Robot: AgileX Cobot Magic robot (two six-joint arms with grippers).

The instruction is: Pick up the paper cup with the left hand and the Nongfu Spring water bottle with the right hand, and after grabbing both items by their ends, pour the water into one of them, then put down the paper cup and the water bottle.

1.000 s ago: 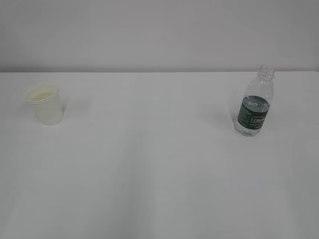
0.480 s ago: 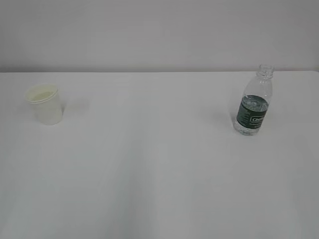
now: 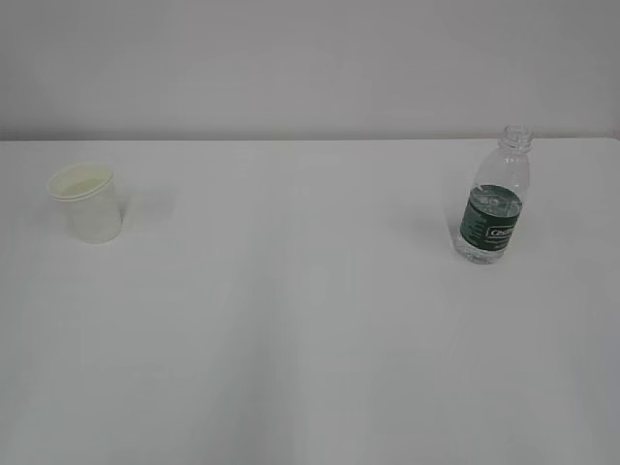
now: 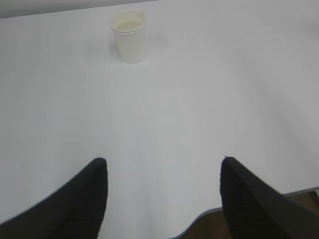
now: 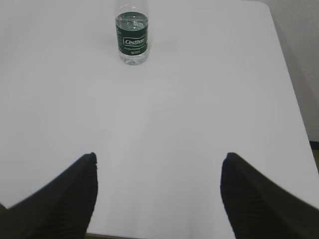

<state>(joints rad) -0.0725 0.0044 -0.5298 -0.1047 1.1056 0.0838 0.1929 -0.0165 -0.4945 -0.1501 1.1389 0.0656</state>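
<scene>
The paper cup [image 3: 87,201] stands upright at the far left of the white table, and the left wrist view shows the cup [image 4: 129,36] well ahead. The water bottle [image 3: 494,199], clear with a dark green label and no cap, stands upright at the right. Water fills the lower part of the bottle [image 5: 132,35]. My left gripper [image 4: 163,160] is open and empty over the table's near edge, far from the cup. My right gripper [image 5: 159,155] is open and empty, far short of the bottle. Neither gripper appears in the exterior view.
The white table [image 3: 310,320] ends at a pale wall [image 3: 310,68] behind. Its near edge [image 4: 199,219] shows under my left gripper. Its right edge [image 5: 291,99] runs beside the bottle, with floor beyond.
</scene>
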